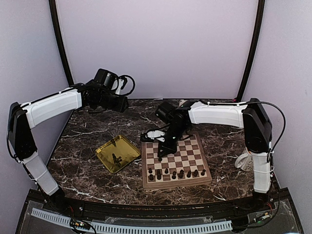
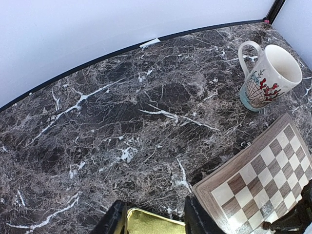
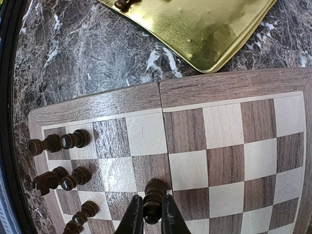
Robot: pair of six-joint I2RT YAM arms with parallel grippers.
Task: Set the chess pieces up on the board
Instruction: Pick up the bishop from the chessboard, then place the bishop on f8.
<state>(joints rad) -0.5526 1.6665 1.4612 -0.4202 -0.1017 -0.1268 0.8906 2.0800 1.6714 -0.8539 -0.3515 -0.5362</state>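
Note:
The chequered wooden board (image 1: pixel 192 158) lies right of centre; it also shows in the left wrist view (image 2: pixel 265 165) and the right wrist view (image 3: pixel 229 136). Several dark chess pieces (image 1: pixel 176 173) stand along its near rows, also seen in the right wrist view (image 3: pixel 73 140). My right gripper (image 3: pixel 152 214) is shut on a dark chess piece (image 3: pixel 155 195) just above the board's left part, and it shows in the top view (image 1: pixel 161 155). A few pieces lie in the gold tray (image 1: pixel 127 146). My left gripper (image 2: pixel 152 219) is open and empty, high over the table's far left.
The gold tray (image 3: pixel 209 29) sits left of the board, its corner seen below my left fingers (image 2: pixel 141 219) in the left wrist view. A white patterned mug (image 2: pixel 268 78) stands by the board's right side, partly hidden by my right arm in the top view (image 1: pixel 242 161). Dark marble table (image 1: pixel 87 146) all around.

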